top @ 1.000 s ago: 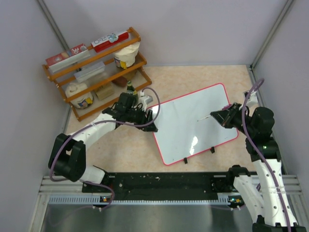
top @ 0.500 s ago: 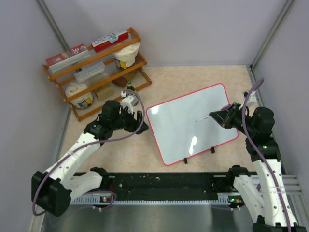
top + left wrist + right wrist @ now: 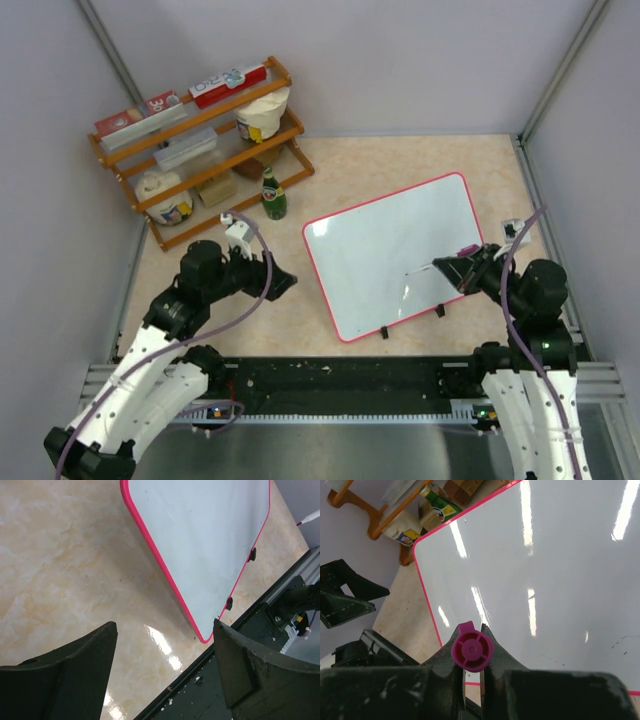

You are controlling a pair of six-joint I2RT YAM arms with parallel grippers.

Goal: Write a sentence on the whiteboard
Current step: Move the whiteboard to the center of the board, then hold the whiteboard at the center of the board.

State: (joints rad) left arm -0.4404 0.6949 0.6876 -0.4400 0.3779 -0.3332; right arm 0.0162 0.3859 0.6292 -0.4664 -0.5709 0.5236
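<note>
Right gripper point(image 3: 471, 680) tight on pink marker point(image 3: 472, 651)

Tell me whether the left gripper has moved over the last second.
Yes. The left gripper pulled off the whiteboard, leftward and toward the near side.

whiteboard point(image 3: 210, 540) cut off above; marker point(image 3: 472, 652) barrel hidden

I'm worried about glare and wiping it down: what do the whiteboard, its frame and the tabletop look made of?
The whiteboard: glossy coated panel, perhaps melamine or painted steel; lights mirror sharply on it. Its frame: smooth pink-red plastic, by the look. The tabletop: polished beige marble-pattern stone or laminate, veined, with a bright reflection.
</note>
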